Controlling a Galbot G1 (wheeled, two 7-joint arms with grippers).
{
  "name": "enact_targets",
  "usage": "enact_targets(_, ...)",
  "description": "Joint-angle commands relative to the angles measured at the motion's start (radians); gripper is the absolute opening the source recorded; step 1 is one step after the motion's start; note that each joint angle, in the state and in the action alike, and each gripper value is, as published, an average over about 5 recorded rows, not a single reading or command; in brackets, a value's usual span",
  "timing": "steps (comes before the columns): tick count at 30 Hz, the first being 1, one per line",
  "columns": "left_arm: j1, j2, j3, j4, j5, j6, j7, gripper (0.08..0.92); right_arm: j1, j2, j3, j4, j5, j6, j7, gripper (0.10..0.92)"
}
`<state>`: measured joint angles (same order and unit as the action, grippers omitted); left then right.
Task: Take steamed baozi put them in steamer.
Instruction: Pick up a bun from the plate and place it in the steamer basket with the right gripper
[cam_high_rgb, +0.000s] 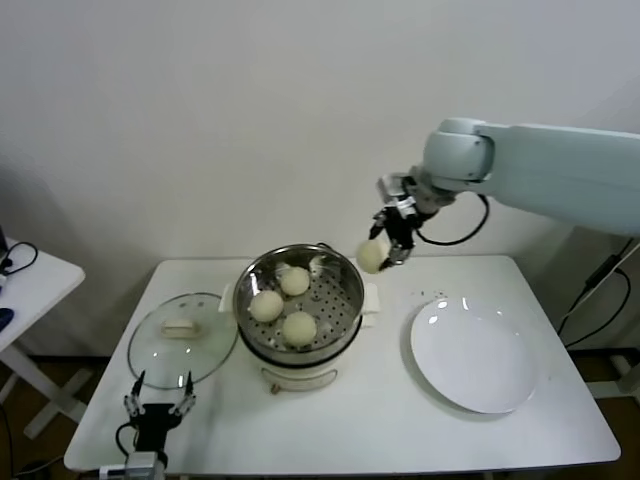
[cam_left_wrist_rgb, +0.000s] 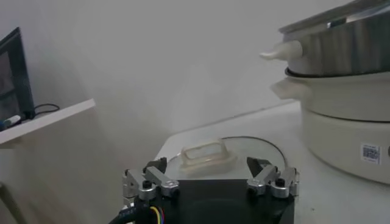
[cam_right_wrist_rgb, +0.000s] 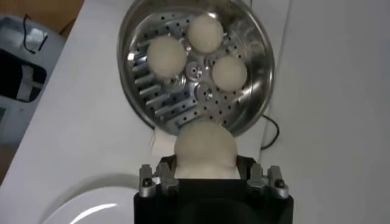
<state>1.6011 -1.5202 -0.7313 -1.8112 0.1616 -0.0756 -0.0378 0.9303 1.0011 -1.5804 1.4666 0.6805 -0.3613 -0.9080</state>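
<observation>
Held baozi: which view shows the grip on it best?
Right wrist view: the held baozi fills the right gripper with both fingers at its sides, above the steamer. Head view shows it small, gripped beside the steamer rim. Left wrist view does not show it.

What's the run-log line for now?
right gripper: holds fourth cream-white bun above steel steamer | left gripper: open, parked | in steamer: three

Plate (cam_right_wrist_rgb: 91, 207) cut off by edge
</observation>
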Motion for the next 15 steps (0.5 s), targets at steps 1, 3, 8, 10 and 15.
enact_targets(1,-0.001,-0.001,-0.007,-0.002,0.0,0.002,0.001,0.823,-0.172,0.19,0.086,-0.082,0.01,-0.077,0.062,0.653)
enact_targets(3,0.0,-0.001,-0.009,-0.003,-0.001,0.001,0.001,0.823,-0.208,0.205,0.086,-0.105,-0.009,-0.08,0.065,0.653)
enact_targets(8,0.002,-0.001,-0.011,-0.005,-0.002,0.002,0.001,0.823,-0.279,0.231,0.087,-0.148,-0.048,-0.084,0.07,0.653)
enact_targets(10,0.003,-0.001,-0.012,-0.005,-0.002,0.001,0.001,0.823,-0.299,0.24,0.088,-0.165,-0.059,-0.084,0.072,0.653)
enact_targets(15,0.004,0.0,-0.014,-0.004,-0.003,-0.001,0.001,0.823,-0.33,0.251,0.089,-0.203,-0.084,-0.081,0.072,0.653)
